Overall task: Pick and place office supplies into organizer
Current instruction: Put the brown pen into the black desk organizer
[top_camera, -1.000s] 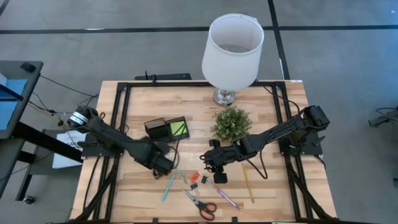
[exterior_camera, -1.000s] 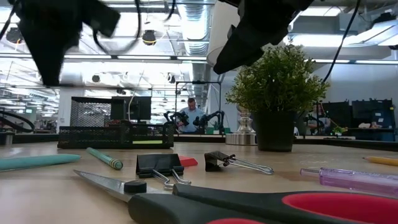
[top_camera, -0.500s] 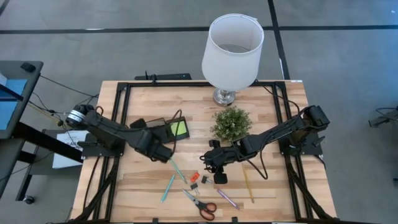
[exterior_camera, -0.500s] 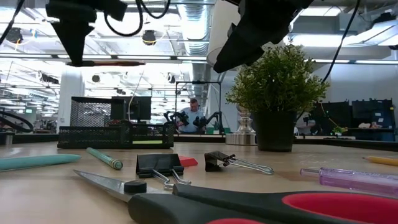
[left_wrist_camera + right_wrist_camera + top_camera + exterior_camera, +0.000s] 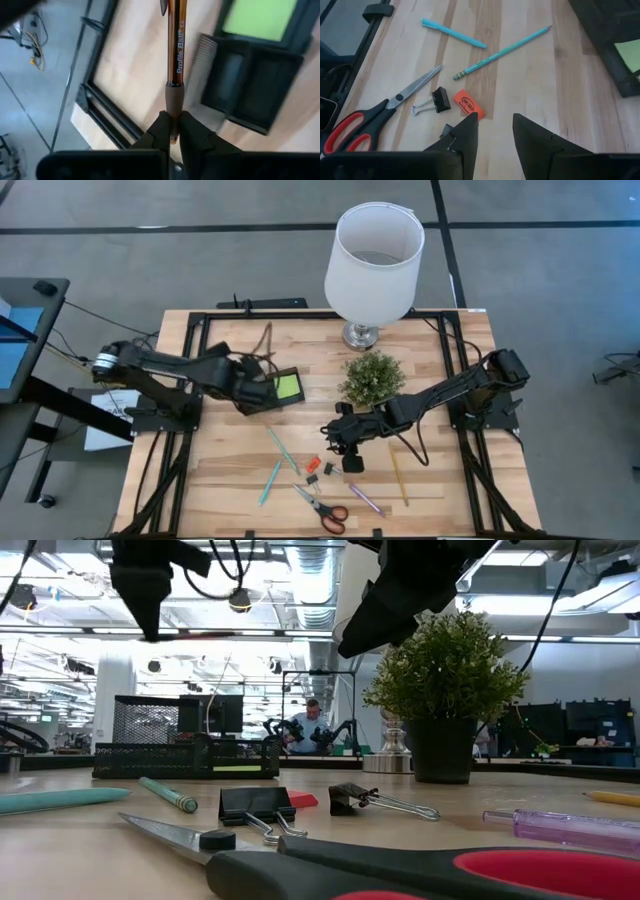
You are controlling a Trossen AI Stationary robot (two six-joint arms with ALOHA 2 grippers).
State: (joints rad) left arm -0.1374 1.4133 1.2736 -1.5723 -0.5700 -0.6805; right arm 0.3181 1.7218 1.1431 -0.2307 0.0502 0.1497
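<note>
I am carrying the brown pen [image 5: 176,47], clamped in my left gripper [image 5: 171,131], above the organizer [image 5: 268,387]; it seems tilted. Next: upending it over the tall compartment. My right gripper [image 5: 493,131] is hovering, fingers spread, over the clips [image 5: 440,99].

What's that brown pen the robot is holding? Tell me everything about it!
The brown pen looks like shiny see-through amber plastic with a darker matte brown grip and white printed lettering on its barrel. The left gripper is shut on its grip end, so the pen sticks straight out from the fingers. It is up in the air, touching nothing else, above the black organizer where the lime-green sticky-note pad sits.
</note>
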